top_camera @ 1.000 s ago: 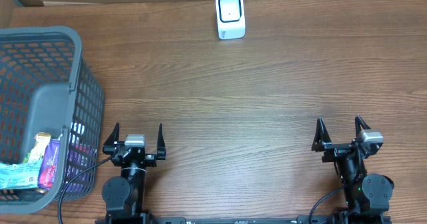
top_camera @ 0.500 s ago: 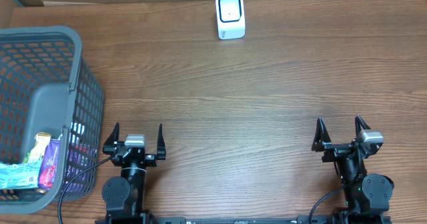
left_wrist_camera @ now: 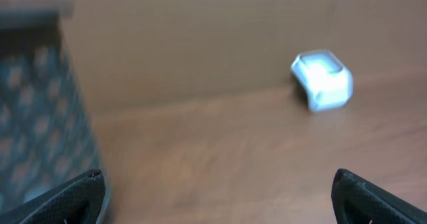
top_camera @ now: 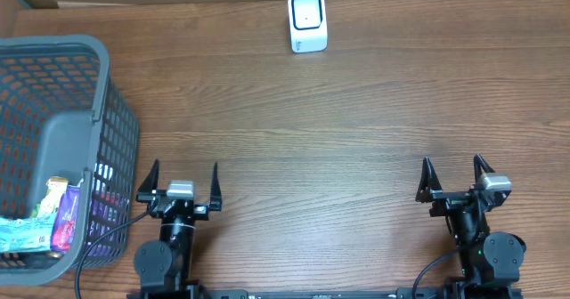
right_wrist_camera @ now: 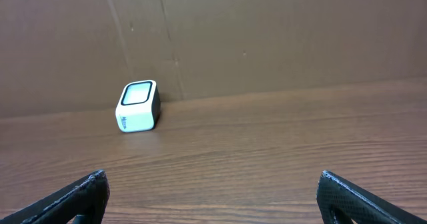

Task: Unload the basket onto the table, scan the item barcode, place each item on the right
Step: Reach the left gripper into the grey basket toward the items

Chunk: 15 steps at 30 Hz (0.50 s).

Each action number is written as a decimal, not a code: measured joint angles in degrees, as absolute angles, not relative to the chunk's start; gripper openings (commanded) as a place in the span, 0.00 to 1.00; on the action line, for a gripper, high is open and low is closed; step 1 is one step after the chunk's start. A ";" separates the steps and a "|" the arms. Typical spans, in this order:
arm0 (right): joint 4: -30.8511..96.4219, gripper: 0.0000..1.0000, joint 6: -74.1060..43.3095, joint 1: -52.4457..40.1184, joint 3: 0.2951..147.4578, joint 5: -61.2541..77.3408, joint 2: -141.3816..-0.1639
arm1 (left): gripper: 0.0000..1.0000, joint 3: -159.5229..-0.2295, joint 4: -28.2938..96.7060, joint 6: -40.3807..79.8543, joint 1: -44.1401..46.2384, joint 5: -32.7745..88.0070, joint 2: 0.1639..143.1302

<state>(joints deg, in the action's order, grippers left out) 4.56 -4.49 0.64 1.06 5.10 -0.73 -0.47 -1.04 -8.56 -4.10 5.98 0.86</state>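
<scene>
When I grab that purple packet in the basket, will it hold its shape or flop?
Probably floppy and light: the purple packet looks like a thin film wrapper, so it may crumple or sag. It lies against a pale packet in the basket, so that one could shift too.

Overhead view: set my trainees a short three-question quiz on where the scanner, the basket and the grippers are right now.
1. Fill in: the snack packets lie inside the ____.
2. True or false: the left gripper holds a packet.
3. The scanner stands: A near the far edge of the table; B in the basket; C under the left gripper.

Key: 1 basket. 2 false, it is open and empty. 3 A.
</scene>
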 measured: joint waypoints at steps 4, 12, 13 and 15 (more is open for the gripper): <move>8.80 1.00 -4.23 0.67 1.78 5.10 -0.75 | 1.00 -0.86 -4.12 -8.19 -4.10 10.57 0.89; 16.99 1.00 -1.98 0.67 19.18 5.98 -3.22 | 1.00 -18.63 3.18 -7.88 -4.10 13.54 14.15; 18.52 1.00 -1.85 0.67 21.71 6.02 -4.47 | 1.00 -22.28 4.86 -7.88 -4.10 13.67 17.12; 22.72 1.00 -1.58 0.67 28.60 6.22 -8.75 | 1.00 -33.19 10.11 -7.88 -4.10 14.02 25.71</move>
